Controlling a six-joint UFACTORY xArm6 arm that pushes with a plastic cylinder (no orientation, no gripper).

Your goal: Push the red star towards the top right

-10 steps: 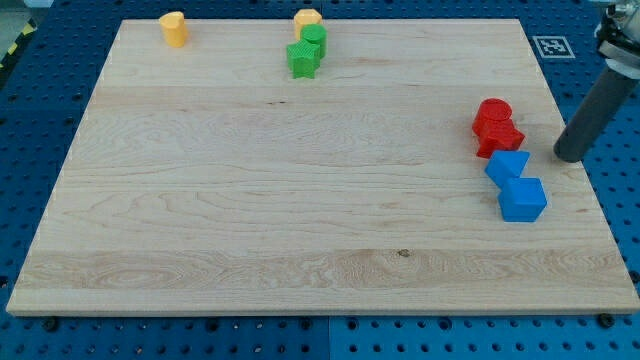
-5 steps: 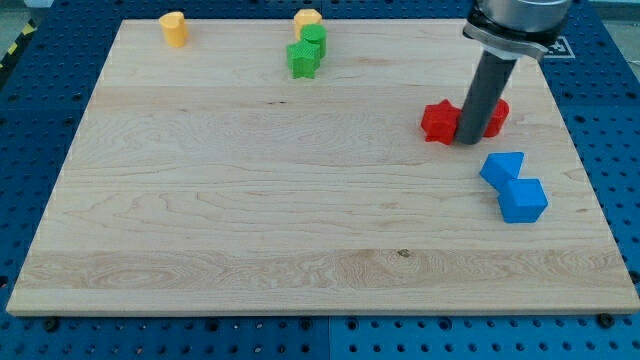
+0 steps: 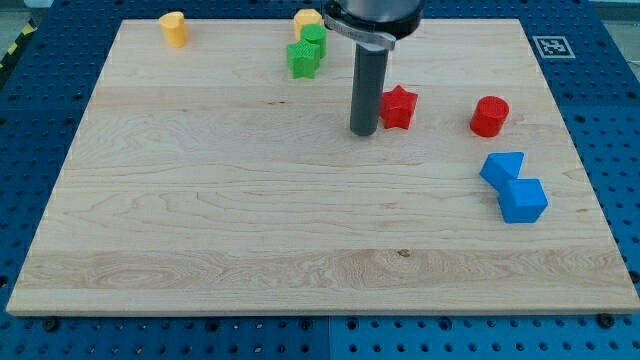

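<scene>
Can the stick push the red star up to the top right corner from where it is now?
Probably yes. My tip sits just left of the red star, slightly below it, and nothing lies between the star and that corner; the red cylinder sits lower right.

two red blocks (star, cylinder), two blue blocks, two green blocks, two yellow blocks

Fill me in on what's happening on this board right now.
An arm with a dark rod is pushing blocks on a wooden board. My tip sits just to the view's left of the red star, close beside it. A red cylinder stands apart to the star's right, with two blue blocks below it. Green blocks and two yellow blocks lie near the top edge.
</scene>
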